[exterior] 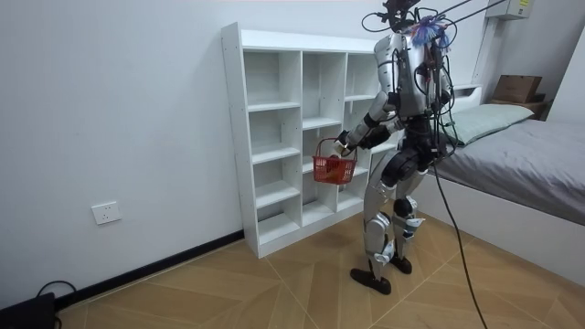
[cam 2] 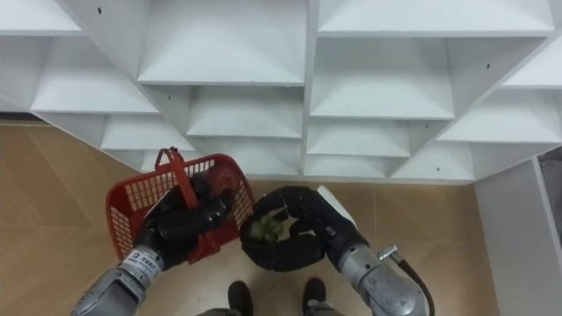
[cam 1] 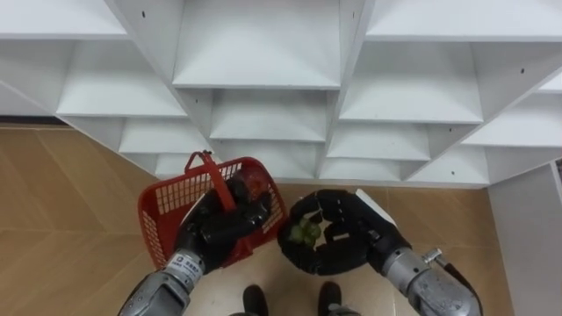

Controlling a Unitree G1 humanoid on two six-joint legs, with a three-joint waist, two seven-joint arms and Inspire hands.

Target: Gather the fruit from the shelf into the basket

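At lower centre, the right hand (cam 1: pixel 347 244) clasps green grapes (cam 1: pixel 305 231) just beside the red basket (cam 1: pixel 158 219). Left hand (cam 1: pixel 215 233) grips its handle (cam 1: pixel 212 172), white closet (cam 1: pixel 263 105) above

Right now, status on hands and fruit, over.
Left hand shut on basket handle. Right hand shut on grapes, beside basket, not in it. Nothing in the way.

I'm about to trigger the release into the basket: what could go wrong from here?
The green grapes sit curled in the right hand beside the red basket, not over it; releasing now would probably drop them on the floor. The left hand holds the basket by its handle alone, so a nudge from the right hand may swing it away.
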